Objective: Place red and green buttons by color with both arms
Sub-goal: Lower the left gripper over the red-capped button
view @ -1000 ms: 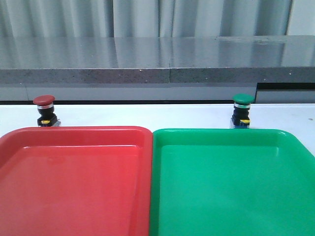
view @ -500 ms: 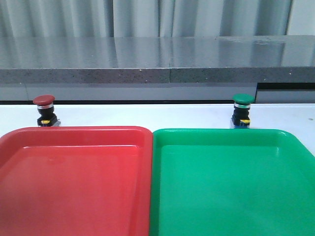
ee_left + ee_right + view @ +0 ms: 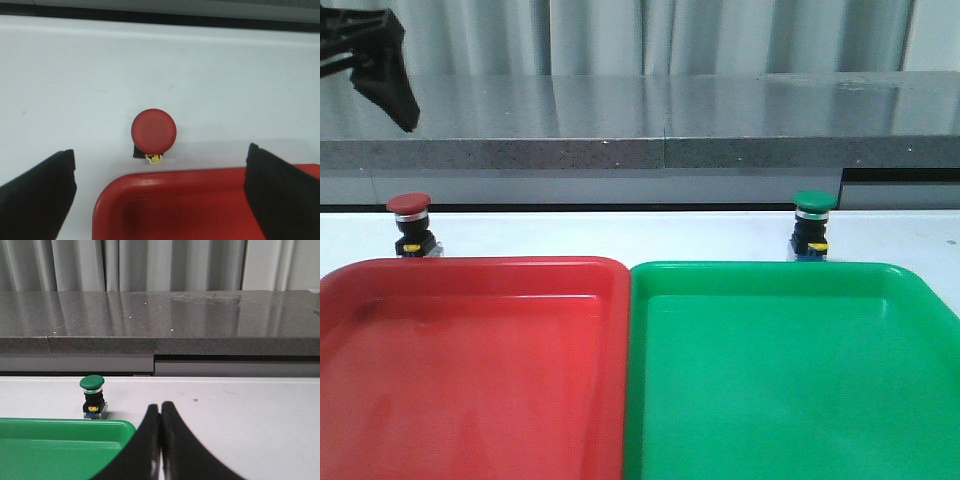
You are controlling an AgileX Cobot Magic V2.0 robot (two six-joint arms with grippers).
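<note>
The red button [image 3: 409, 208] stands on the white table behind the red tray's far left corner. In the left wrist view the red button [image 3: 153, 131] lies just beyond my left gripper [image 3: 160, 150], which hangs above it, wide open and empty. One of its dark fingers [image 3: 388, 80] shows at the top left of the front view. The green button [image 3: 812, 203] stands behind the green tray's far edge, a little right of its middle. In the right wrist view the green button [image 3: 93, 396] is ahead and to one side of my right gripper [image 3: 160, 407], which is shut and empty.
The red tray [image 3: 470, 268] and the green tray [image 3: 770, 270] lie side by side in front, touching. Their corners show in the wrist views: the red tray [image 3: 190, 176] and the green tray [image 3: 60, 423]. A grey stone ledge [image 3: 650, 120] runs behind the table.
My left gripper has come into the front view at the top left, above the red button. Both buttons and both trays have not moved.
</note>
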